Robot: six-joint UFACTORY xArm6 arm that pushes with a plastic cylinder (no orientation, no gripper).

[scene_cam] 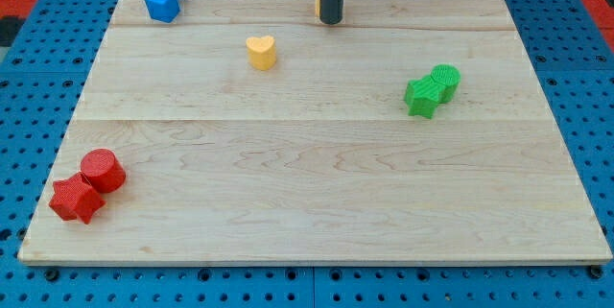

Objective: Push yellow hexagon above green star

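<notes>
My tip (330, 22) hides most of the yellow hexagon (318, 5), a sliver peeking at its left; the green star (420, 96) lies down-right. The tool, a bare rod, grips nothing.

My tip (330, 22) sits at the board's (317, 212) top edge, touching a mostly hidden yellow block (318, 5). Yellow heart (261, 51) lower left; green star (420, 96) and green cylinder (445, 80) touching, right.

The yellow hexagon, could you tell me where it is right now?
The yellow hexagon is near the view's top edge, mostly hidden behind my tip, up and right of the yellow heart.
</notes>
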